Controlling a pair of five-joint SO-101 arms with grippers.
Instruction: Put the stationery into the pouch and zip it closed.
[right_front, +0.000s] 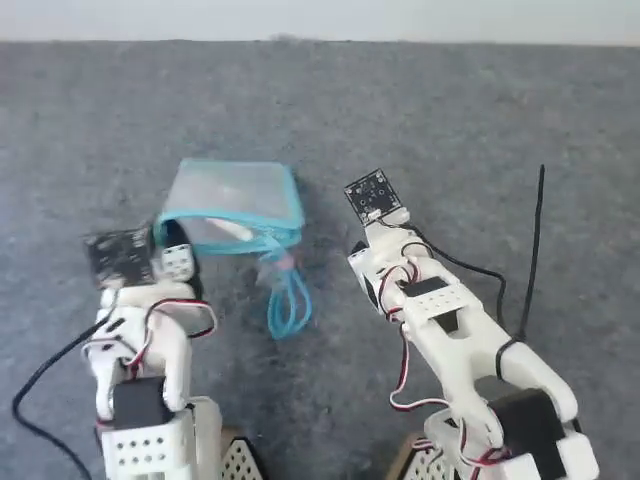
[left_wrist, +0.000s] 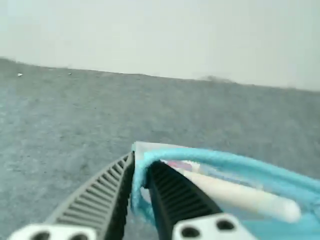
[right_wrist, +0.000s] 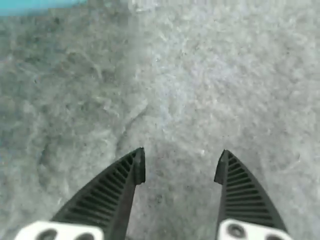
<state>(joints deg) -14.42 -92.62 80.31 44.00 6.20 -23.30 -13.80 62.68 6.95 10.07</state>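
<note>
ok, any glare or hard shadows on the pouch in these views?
High view: soft even light, mild sheen on the pouch, no hard shadows. Left wrist view: no glare where the left gripper grips its blue edge; white pen inside shows plainly. Right wrist view: flat light on the grey mat under the open right gripper.

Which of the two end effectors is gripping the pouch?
The left end effector, shut on the pouch rim; the right end effector is open above carpet.

Clear pouch (right_front: 235, 195) w/ teal trim, unzipped (white pen (left_wrist: 235, 192) inside).
</note>
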